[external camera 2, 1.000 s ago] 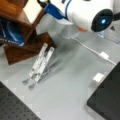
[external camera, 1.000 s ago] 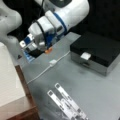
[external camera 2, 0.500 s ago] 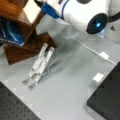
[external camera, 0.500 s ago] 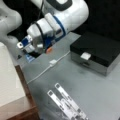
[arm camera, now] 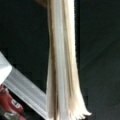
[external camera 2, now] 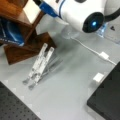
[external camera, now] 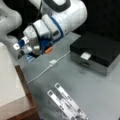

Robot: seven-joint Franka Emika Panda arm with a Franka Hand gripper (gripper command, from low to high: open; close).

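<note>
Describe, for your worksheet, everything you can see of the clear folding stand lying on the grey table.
The clear folding stand looks like see-through plastic or acrylic: two long parallel bars with pale patches, joined by thinner crosspieces behind. It lies folded nearly flat on the grey table, set diagonally. In a front view it sits beside the wooden shelf, its upper bar ends close to that shelf's base; whether they touch is unclear. Nothing else touches it. The gripper is up near the white cable, well away.

We see our white Franka arm (external camera: pixel 62 17) reach down from a front view's top toward its left; the blue-banded wrist (external camera: pixel 53 31) tilts low; our grey metal gripper (external camera: pixel 21 48) points leftward; in a front view only the white arm body (external camera 2: pixel 75 12) shows.
</note>
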